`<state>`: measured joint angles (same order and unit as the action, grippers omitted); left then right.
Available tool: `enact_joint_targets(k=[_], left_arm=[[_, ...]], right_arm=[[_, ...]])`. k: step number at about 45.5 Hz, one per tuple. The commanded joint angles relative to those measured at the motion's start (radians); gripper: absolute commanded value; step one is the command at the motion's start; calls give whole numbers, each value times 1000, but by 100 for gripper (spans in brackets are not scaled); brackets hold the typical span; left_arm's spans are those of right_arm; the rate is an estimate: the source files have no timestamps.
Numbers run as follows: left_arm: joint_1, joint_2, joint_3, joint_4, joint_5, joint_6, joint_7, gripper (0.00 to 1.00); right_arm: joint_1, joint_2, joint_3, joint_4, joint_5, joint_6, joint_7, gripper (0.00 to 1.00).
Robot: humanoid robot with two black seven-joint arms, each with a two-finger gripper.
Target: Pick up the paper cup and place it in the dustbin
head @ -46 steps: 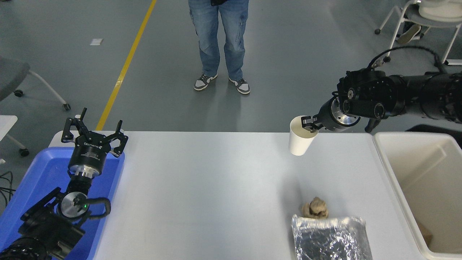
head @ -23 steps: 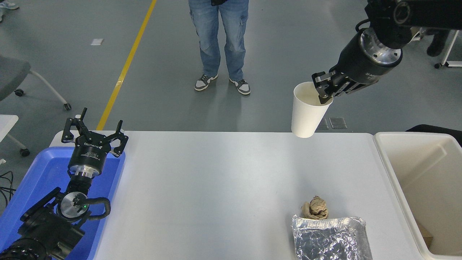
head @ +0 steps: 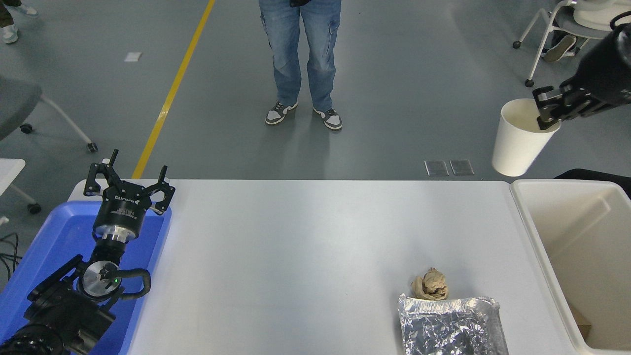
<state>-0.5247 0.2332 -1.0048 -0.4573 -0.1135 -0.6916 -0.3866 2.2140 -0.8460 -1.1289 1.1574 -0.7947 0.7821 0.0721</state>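
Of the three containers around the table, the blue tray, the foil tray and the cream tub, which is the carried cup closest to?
The cream-white dustbin at the table's right end. The paper cup, pinched at its rim by the right gripper, hangs just beyond its far left corner; the foil tray and blue tray lie farther off.

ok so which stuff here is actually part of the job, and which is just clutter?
In the job:
- cup, held at its rim by the right gripper, up in the air
- dustbin, at the table's right end

Just lying about:
- paper ball
- foil tray
- blue tray, under the parked left gripper
- person standing beyond the table
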Motion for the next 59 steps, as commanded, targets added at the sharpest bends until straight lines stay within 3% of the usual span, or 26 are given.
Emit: enact_joint_targets(k=[1,17,32,40,54,55,57,58,59], left_arm=[[0,0,0,0,0,0,0,100],[0,0,0,0,0,0,0,100],[0,0,0,0,0,0,0,100],[-1,0,0,0,0,0,0,100],[-1,0,0,0,0,0,-1,100],[-1,0,0,0,0,0,-1,100],[-1,0,-2,0,0,0,-1,100],[-1,0,0,0,0,0,0,100],[-1,0,0,0,0,0,0,100]], right_arm=[[-259,-243,119,-156,-172,-92,9,0],[-905,-191,449,-432,-152,-420,8,0],[-1405,82,891,-798,-126,-521,-15,0],[-1519,218,976,-884,-64,-573,-41,0],[-1556,266,991,-886,-44,-636,-63,0],[-1556,266,994,-886,-43,-641,-61,2],[-1556,266,1005,-881,-44,-653,-61,23],[-1554,266,1011,-880,-43,-653,-60,51],[-1553,266,1017,-880,-43,-656,-60,94]])
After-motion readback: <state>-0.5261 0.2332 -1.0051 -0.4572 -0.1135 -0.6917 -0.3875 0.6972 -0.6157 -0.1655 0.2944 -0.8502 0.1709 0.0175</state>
